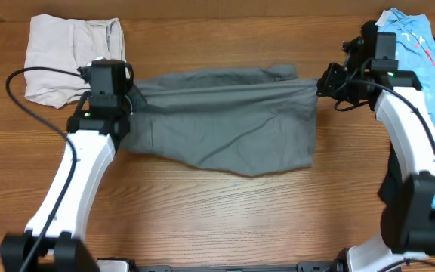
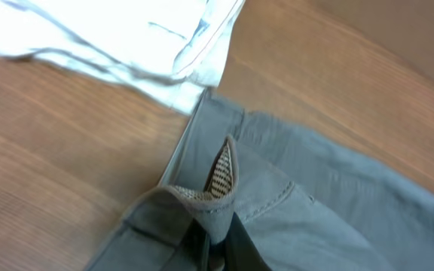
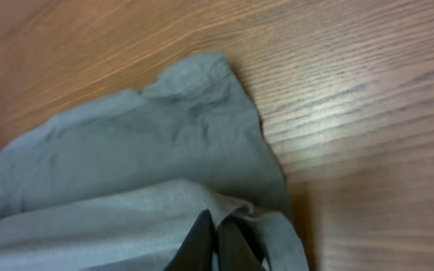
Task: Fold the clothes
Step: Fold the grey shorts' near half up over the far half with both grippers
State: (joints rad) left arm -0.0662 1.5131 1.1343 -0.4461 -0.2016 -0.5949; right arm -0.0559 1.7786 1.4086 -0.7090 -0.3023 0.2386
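Looking down from overhead, we have a warm brown wooden table (image 1: 225, 219) filling the whole view, its grain running left to right. The grey shorts (image 1: 225, 121) are stretched across the middle of it, between the two arms. The upper edge is pulled into a taut line and the rest lies rumpled on the wood below.

The left gripper (image 1: 129, 102) is at the left end of that edge. In the left wrist view its jaws are clenched on the shorts (image 2: 315, 203), with the left gripper (image 2: 218, 239) pinching a raised fold. A strip of checked lining (image 2: 221, 173) shows inside the fold.

The right gripper (image 1: 320, 81) is at the opposite end. In the right wrist view the right gripper (image 3: 215, 226) is clamped tight on the grey cloth (image 3: 142, 143), which hangs off it above the bare table (image 3: 368, 113).

At the far left corner a folded beige garment (image 1: 70, 57) sits just beside the shorts. In the left wrist view its pale edge (image 2: 126, 38) almost touches the grey hem.

At the far right a light blue garment (image 1: 414, 41) lies heaped behind the right arm. A black cable (image 1: 21, 83) loops over the wood by the left arm.
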